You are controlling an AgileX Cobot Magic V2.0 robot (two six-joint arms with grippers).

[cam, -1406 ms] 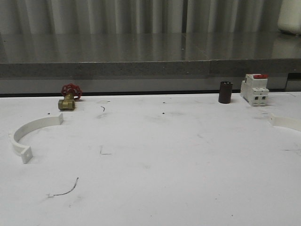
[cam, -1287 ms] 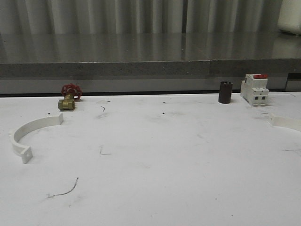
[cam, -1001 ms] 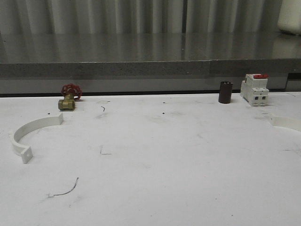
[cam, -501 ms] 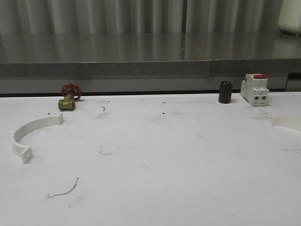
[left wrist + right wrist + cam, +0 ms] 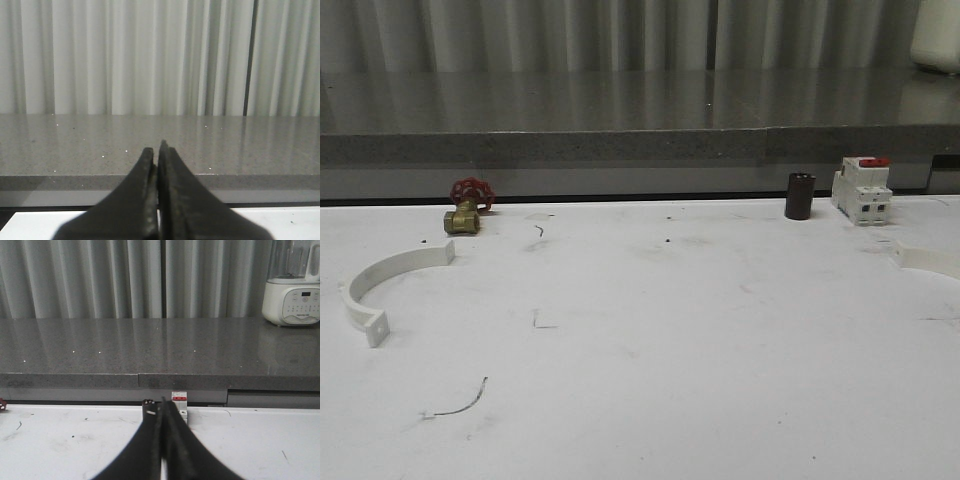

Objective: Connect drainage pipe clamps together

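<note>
One white half-ring pipe clamp (image 5: 382, 283) lies on the white table (image 5: 650, 330) at the left, its open side facing right. The other clamp (image 5: 928, 259) lies at the table's right edge, partly cut off by the frame. In the left wrist view my left gripper (image 5: 156, 150) is shut with nothing between its fingers and points toward the grey counter. In the right wrist view my right gripper (image 5: 164, 404) is also shut and empty, aimed at the breaker (image 5: 179, 401) at the back of the table.
A brass valve with a red handwheel (image 5: 467, 206) stands at the back left. A dark cylinder (image 5: 799, 196) and a white breaker with a red top (image 5: 861, 189) stand at the back right. A grey counter (image 5: 620, 120) runs behind the table. A white appliance (image 5: 293, 295) sits on it.
</note>
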